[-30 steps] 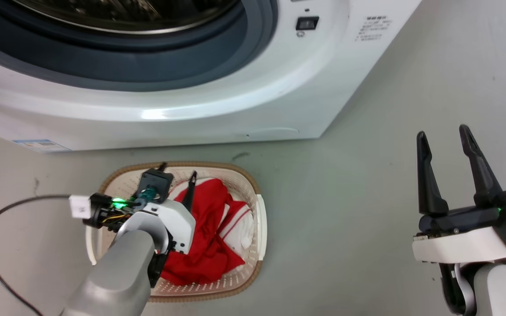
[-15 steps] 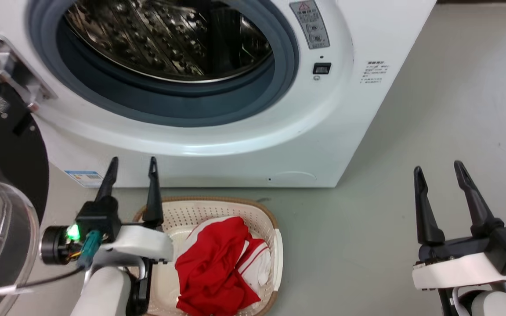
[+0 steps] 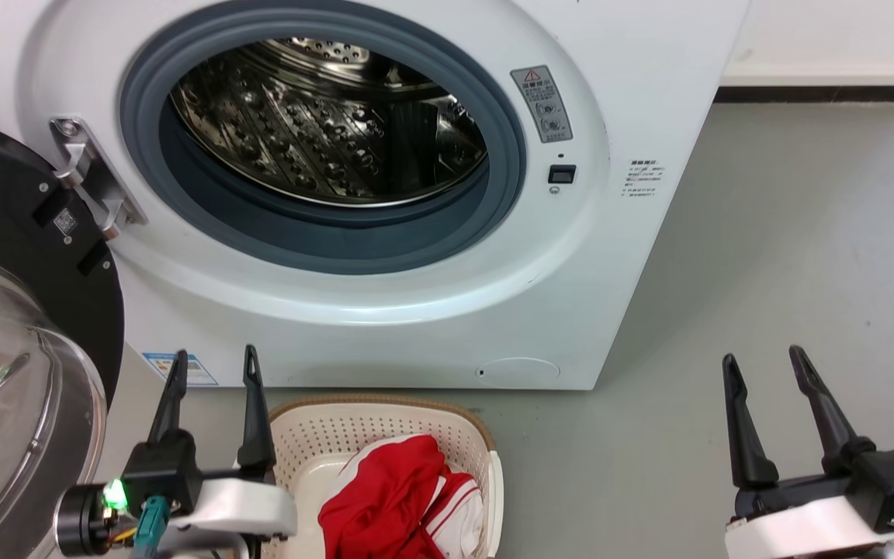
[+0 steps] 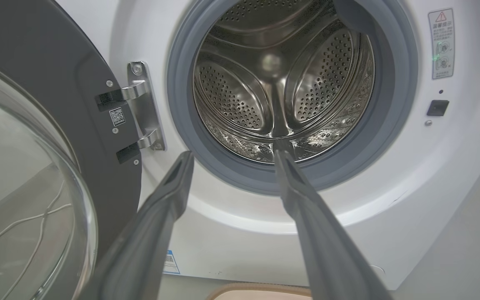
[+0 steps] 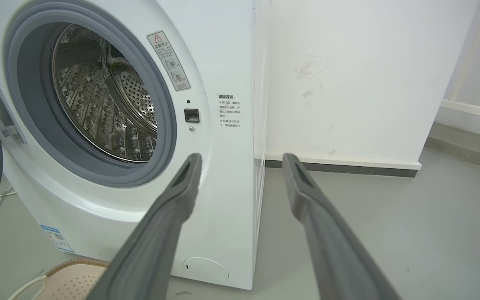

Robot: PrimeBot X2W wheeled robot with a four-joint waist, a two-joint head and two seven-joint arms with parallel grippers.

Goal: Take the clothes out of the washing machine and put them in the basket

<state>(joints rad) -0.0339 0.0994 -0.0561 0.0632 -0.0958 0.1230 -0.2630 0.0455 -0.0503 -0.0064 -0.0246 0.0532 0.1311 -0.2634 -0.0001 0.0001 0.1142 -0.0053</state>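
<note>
**Foreground.** My left gripper [image 3: 215,353] hangs before the lower left of the large white front-loading washing machine [image 3: 431,326]. Its two long dark fingers are parted and hold nothing. In the left wrist view they point straight at the machine's opening. My right gripper [image 3: 761,355] hangs off the machine's right front corner, above the grey floor [image 3: 788,256]. It is likewise spread and empty.

**Middle ground.** The low cream plastic laundry basket with a brown woven-look rim [image 3: 382,402] stands on the floor just in front of the machine's base, beneath the opening. A crumpled red-and-white garment [image 3: 396,505] lies inside it.

**Background.** The black-rimmed glass-bowl door [image 3: 5,373] is swung wide on the hinge at the machine's left. The grey rubber ring [image 3: 506,163] frames the round opening. Behind it, the perforated steel drum [image 3: 315,132] shows bare metal on the walls, paddles and back that I can see. The drum's lowest front part, just behind the ring's lip, is hidden from me.

**Step in hand (judgement).** One garment is already in the basket, and I am facing the machine to check whether anything remains to fetch.

**Next move (judgement).** I would advance the left gripper through the ring with its fingers apart, keeping clear of the rubber lip and the open door. The aim is to inspect the hidden lower front of the drum. If cloth lies there, I would pinch it and carry it down to the basket. If none does, the job reads as finished.
</note>
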